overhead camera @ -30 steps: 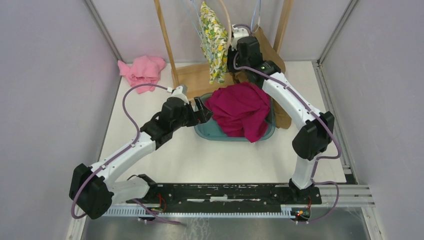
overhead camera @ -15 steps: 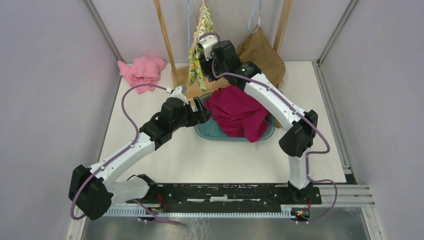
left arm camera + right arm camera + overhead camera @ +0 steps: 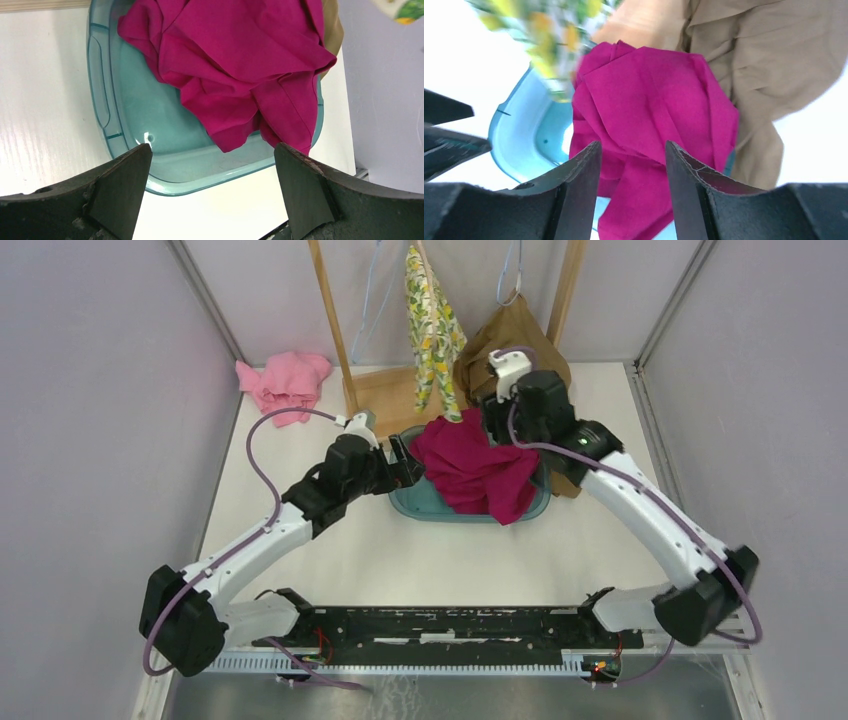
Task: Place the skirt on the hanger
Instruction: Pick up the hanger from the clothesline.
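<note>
The basin (image 3: 125, 110) is glossy translucent teal plastic; the magenta garment (image 3: 240, 60) in it is matt creased cloth. Behind the basin, the rack (image 3: 333, 320) is bare smooth wood.

The whole cell is covered from above and behind the arm bases by the fixed top camera, which is tilted down onto the table (image 3: 330, 560) from well away. The left wrist view is taken close up, low over the table. It is directed between the fingers of the left gripper (image 3: 212, 147) across the teal tub (image 3: 125, 110). The right wrist view is taken close above the tub's far side, between the fingers of the right gripper (image 3: 633, 145), and is aimed back and down. The tub and the magenta garment (image 3: 480, 465) are shared by all three views.
</note>
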You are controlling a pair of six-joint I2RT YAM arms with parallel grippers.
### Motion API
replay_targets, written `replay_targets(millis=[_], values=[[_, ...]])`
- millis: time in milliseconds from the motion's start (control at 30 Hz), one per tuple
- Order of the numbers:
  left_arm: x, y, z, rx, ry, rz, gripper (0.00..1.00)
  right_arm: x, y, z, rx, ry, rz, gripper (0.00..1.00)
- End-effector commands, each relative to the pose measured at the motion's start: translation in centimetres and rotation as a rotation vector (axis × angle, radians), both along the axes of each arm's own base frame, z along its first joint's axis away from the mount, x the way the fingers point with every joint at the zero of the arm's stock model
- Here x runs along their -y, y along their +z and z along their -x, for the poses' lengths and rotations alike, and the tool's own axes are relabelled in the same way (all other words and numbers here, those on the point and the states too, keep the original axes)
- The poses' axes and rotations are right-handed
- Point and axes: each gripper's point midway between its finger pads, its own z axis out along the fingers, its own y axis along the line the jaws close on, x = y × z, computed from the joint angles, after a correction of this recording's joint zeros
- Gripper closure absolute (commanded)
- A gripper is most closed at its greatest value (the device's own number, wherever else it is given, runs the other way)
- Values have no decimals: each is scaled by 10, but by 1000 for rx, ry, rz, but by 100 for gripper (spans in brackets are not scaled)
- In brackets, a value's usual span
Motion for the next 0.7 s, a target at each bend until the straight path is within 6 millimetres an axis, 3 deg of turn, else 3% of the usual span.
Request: replay_targets(millis=[0,100,267,433,567,667], values=[[15,24,-10,64,-22,31,1,41,69,14,173,-125,-168,44],[22,21,-11,59,-32,30,1,65,98,19,218,-181,-144,43],[28,18,-10,56,-44,28,1,105,176,6,319,-289,-132,36],[27,18,-10,60,-45,20,1,102,252,-29,389,-318,-240,27],[23,15,-7,57,-45,4,1,90,267,-78,395,-325,-352,21],[22,14,-5,54,-48,2,1,82,251,-121,350,-293,-457,21]])
